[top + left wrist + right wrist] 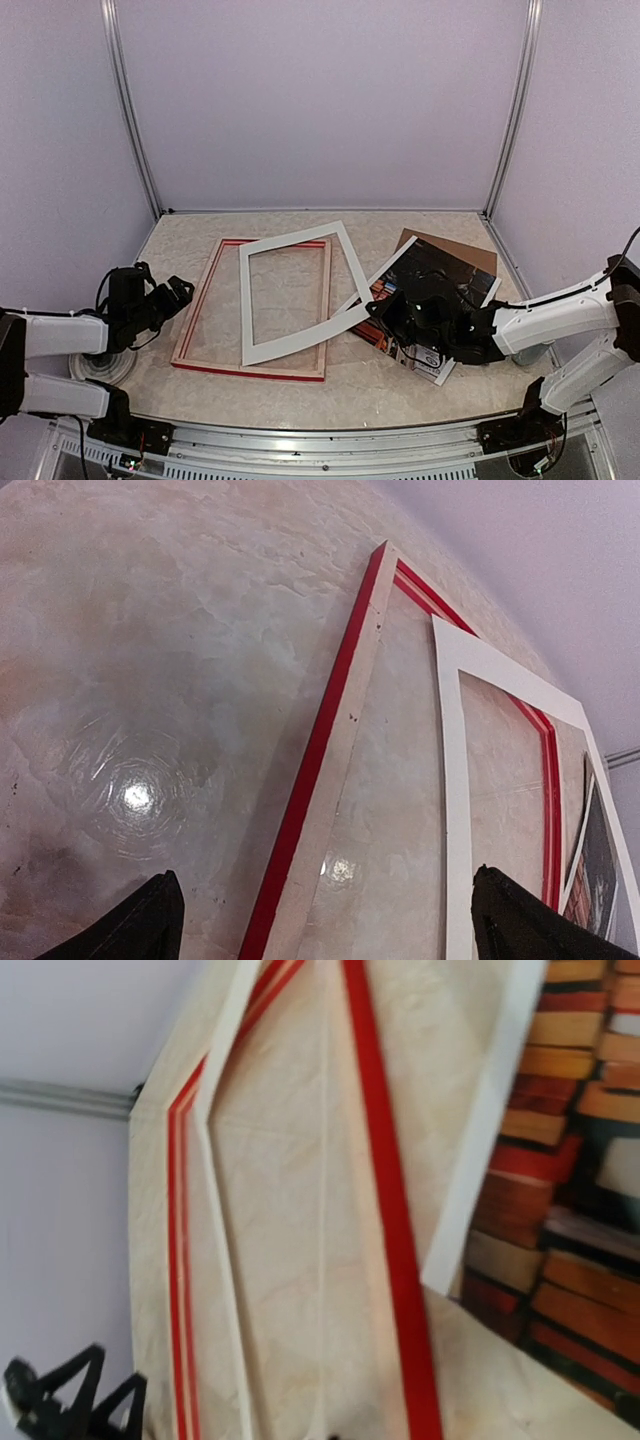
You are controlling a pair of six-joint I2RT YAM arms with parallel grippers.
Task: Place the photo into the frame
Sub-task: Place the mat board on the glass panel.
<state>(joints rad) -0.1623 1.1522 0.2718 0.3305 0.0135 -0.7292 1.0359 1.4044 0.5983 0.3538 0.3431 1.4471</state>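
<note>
Nearest me, the two arms reach in from the front edge of the bench (400, 392). The left tool (178, 292) hangs just off the frame's left side with its fingers (150, 925) spread wide and nothing between them; through that gap the wrist view shows bare bench top, the frame's near rail and part of the mat. The right tool (383, 311) comes in low from the right, and its jaws are pressed together. It sits at the lower right end of the white mat (290, 243), over the left part of the photo (455, 272). I cannot tell from here whether it pinches the mat's edge or merely rests there.

The frame (203, 305) lies flat on the bench left of centre, its red and pale wood rails showing, with bench top visible through the opening. The mat lies skewed across it, crossing the frame's upper and right rails and sticking out past the right side, so its long lower strip runs on over the photo.

The photo lies on the bench to the right of the frame, outside it, partly hidden under the right arm; the right wrist view shows its stacked books just beside its own white border. A brown backing board (440, 245) peeks out behind the photo. Beyond are pale walls.
</note>
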